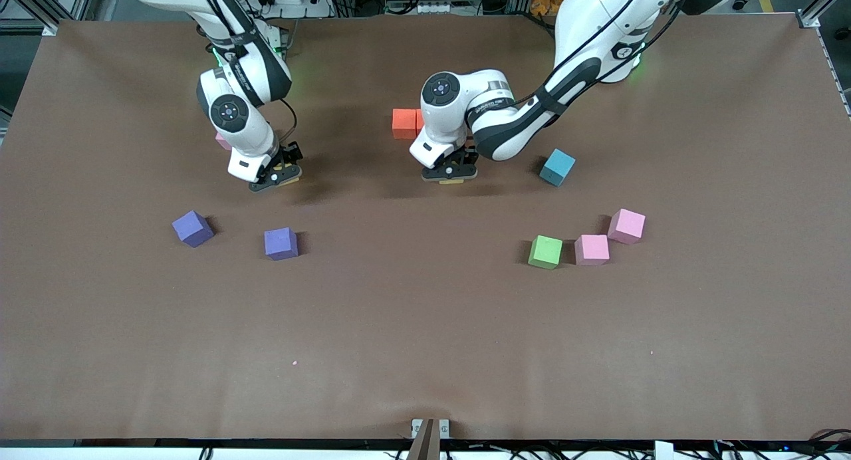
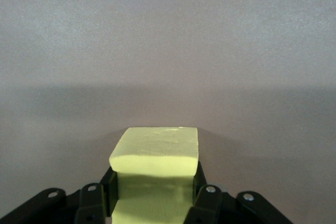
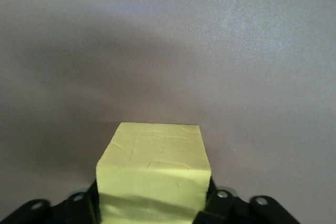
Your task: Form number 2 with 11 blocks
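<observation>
- While only an orange block (image 1: pixel 403 123) with a sliver of red block (image 1: pixel 419 121) touching it sits where the number 2 starts, the rest of the blocks are scattered across the brown table (image 1: pixel 425 327).
- Left gripper (image 1: pixel 451 173) is low at mid-table, just nearer the front camera than the orange/red pair, fingers (image 2: pixel 206 203) clamped on a yellow block (image 2: pixel 156 153); only a thin yellow edge of it shows under the hand in the front view.
- Right gripper (image 1: pixel 276 176) is low toward the right arm's end, fingers (image 3: pixel 218 206) pressed against the sides of a second yellow block (image 3: pixel 155 174) (the wrist view shows the block filling the gap between them).
- A pink corner (image 1: pixel 223 141) peeks out from under the right arm's wrist; can't tell more about it.
- Two purple blocks: one (image 1: pixel 193 228) toward the right arm's end, the other (image 1: pixel 280 242) beside it toward mid-table, both nearer the front camera than the right gripper, well apart from each other.
- Green block (image 1: pixel 545 252) sits toward the left arm's end, with a pink block (image 1: pixel 592 249) just beside it, and another pink block (image 1: pixel 626 225) touching or almost touching that one's corner, slightly farther from the camera.
- A teal cube (image 1: pixel 557 167) lies beside the left arm's forearm, rotated (one of the task set).
</observation>
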Motion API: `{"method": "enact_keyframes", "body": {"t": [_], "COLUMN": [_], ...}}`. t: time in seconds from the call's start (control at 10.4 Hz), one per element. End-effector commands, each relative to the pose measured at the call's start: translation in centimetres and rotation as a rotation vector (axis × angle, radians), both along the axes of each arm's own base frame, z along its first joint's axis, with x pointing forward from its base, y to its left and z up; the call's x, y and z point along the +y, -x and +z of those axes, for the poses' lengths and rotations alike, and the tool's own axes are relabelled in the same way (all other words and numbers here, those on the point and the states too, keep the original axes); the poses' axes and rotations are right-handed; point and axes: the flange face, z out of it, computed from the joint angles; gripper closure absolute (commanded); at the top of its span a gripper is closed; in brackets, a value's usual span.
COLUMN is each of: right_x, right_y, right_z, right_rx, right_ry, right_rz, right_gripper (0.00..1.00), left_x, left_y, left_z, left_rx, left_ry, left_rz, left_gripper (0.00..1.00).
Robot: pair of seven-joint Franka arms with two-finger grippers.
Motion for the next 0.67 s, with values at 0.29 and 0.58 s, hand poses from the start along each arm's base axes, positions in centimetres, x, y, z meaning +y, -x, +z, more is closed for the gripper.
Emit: {"method": "enact_keyframes", "body": {"t": [0.29,0.58], "right_x": [0.6,1.7], "right_y": [-3.4,-5.4], "right_z": [3.6,5.7], "right_rx": [0.015,-0.004], "right_ry": [0.000,-0.016], "right_rz": [0.092,0.174], "right_gripper": [0.58,0.59], "left_x": [-0.3,-0.3], "left_y": [1.4,1.4], "left_z": [-0.3,-0.3], "left_rx": [-0.002,-0.005], "left_ry": [-0.001,-0.002], "left_rz": [-0.011,-0.028], "left_gripper": [0.53,0.43]}}
